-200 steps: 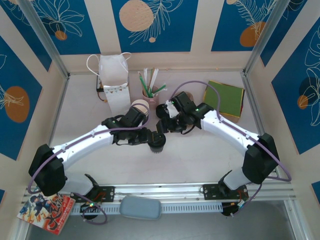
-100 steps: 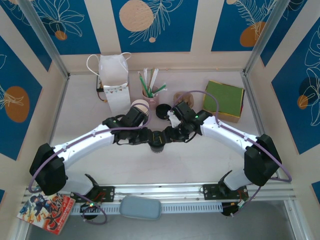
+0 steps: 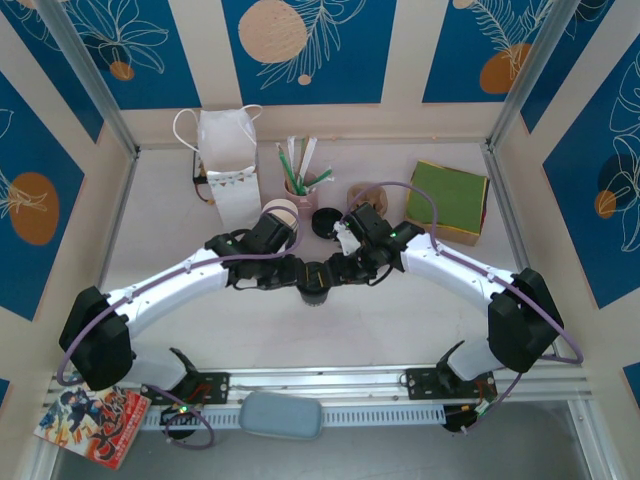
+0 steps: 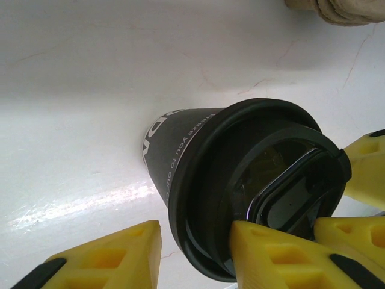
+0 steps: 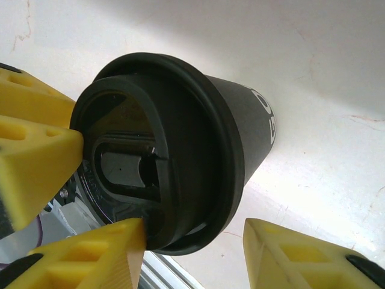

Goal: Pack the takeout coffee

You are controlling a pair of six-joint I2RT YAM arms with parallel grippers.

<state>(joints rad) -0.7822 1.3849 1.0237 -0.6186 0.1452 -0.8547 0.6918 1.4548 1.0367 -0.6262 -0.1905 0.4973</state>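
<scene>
The right pincer (image 5: 194, 232) is half open around the takeout coffee (image 4: 198, 156), mid white surface (image 3: 400, 320); the left pincer (image 4: 195, 232) is partly open around the cup too. Cup print reads "you to our". Blue leaf-patterned walls (image 3: 300, 40) stand behind.

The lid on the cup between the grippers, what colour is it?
Black. The lid shows best in the right wrist view, on a dark cup.

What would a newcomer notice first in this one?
At the centre of the table, the left gripper and right gripper flank a dark coffee cup with a black lid. In the wrist views, yellow fingers crowd that lid. A tall white paper bag stands at the back left, a green-topped box back right.
</scene>
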